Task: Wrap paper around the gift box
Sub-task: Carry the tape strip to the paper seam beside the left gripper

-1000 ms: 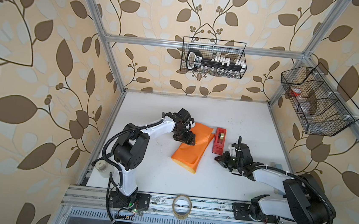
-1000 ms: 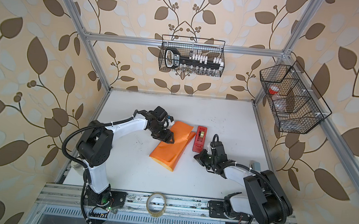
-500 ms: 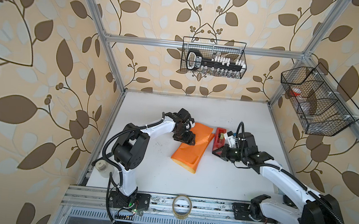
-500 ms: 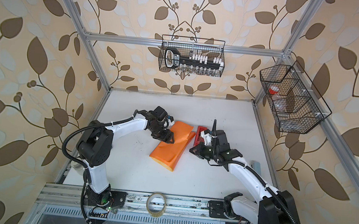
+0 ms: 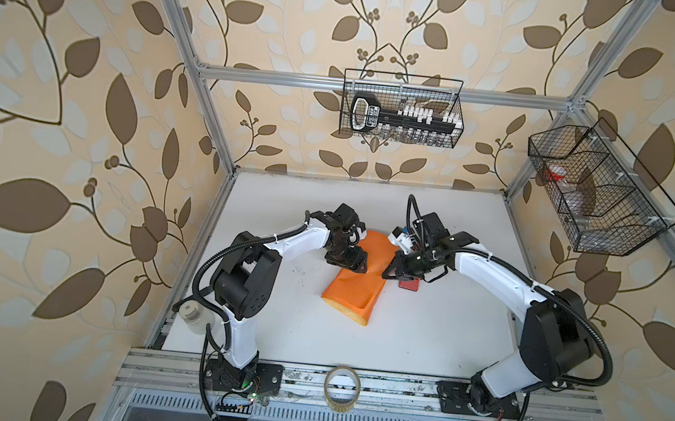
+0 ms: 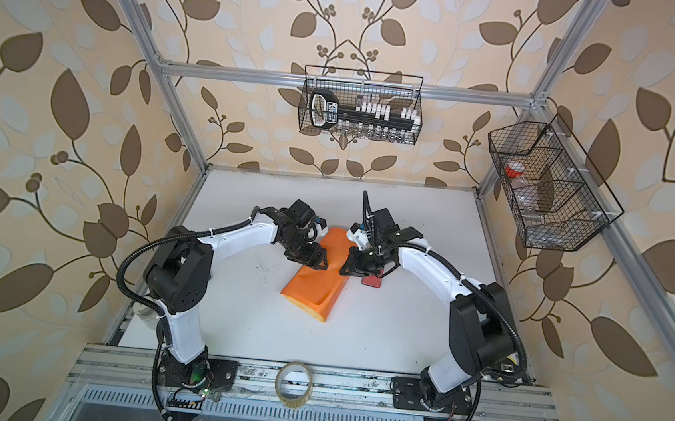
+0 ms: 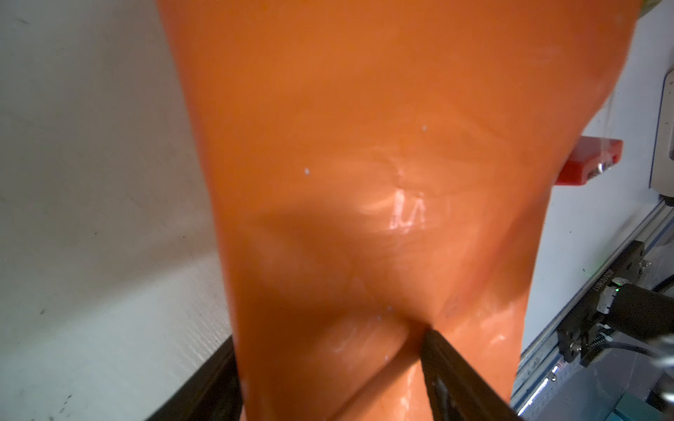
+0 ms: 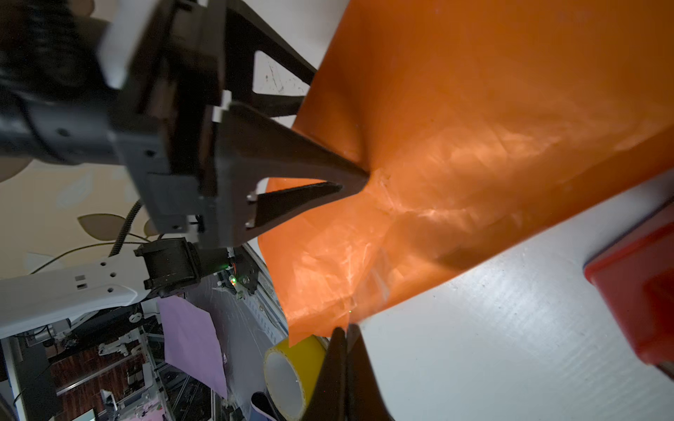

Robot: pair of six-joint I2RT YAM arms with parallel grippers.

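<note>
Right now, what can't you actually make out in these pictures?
- Gift box: unseen in every view; the orange paper covers it.
- Red tape dispenser: mostly hidden under the right gripper in both top views.
- Left gripper: whether it grips the wrapped bundle or only presses it.
</note>
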